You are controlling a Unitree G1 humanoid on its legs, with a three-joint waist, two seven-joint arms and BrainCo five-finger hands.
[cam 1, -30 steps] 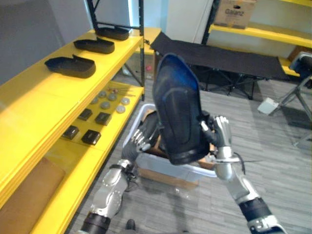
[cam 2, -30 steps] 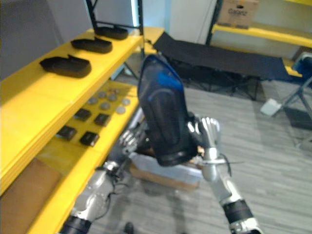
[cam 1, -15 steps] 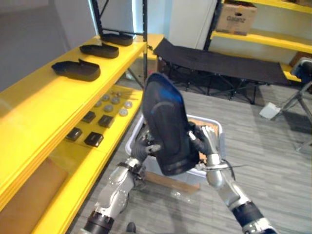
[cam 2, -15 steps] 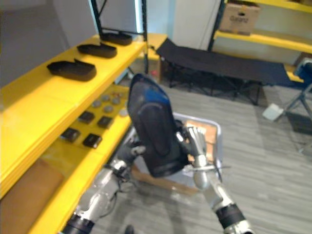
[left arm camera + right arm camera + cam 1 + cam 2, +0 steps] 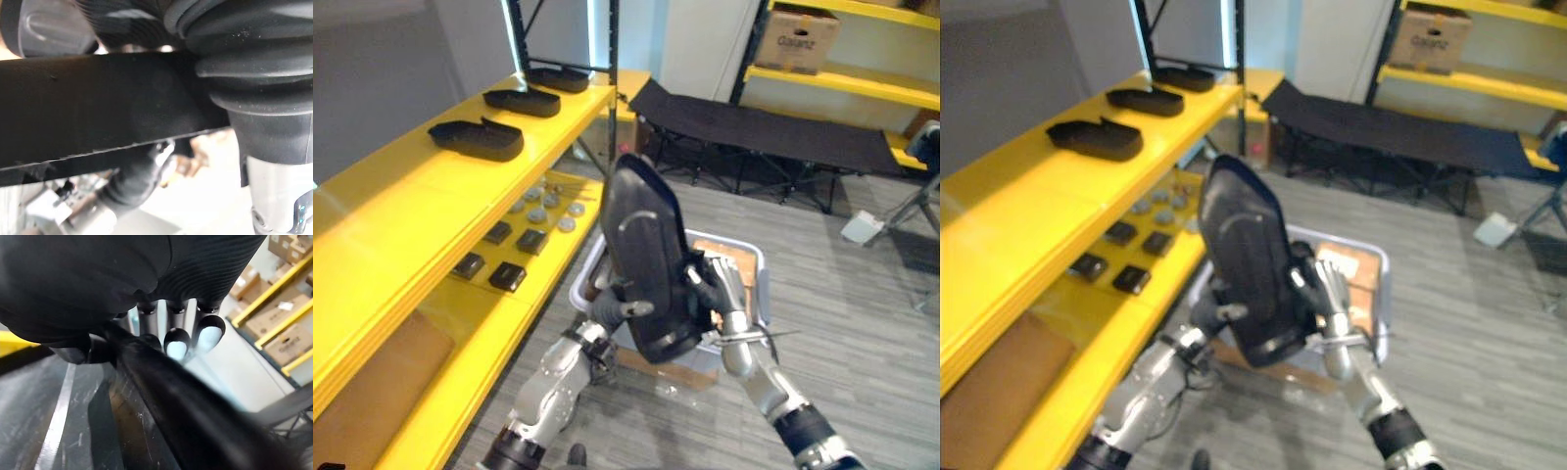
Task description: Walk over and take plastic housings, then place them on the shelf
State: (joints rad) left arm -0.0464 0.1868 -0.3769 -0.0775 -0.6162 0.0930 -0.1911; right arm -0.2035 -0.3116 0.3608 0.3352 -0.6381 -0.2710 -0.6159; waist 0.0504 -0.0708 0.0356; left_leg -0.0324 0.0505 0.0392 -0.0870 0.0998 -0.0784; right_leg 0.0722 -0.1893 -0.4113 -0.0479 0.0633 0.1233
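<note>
This is a storeroom or factory stockroom. Yellow shelving [image 5: 431, 186] on black steel uprights [image 5: 610, 59] runs along one side, with black plastic housings [image 5: 477, 139] in a row on the upper shelf and small dark parts [image 5: 507, 276] below. A second rack [image 5: 842, 80] holds a cardboard box [image 5: 791, 37]. A grey crate [image 5: 749, 257] sits on the plank floor [image 5: 862, 313].

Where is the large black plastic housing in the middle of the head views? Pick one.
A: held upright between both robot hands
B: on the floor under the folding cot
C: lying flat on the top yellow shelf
A: the plastic housing stands upright off the floor, with the left robot hand open around one edge and the right robot hand gripping the other.
</note>
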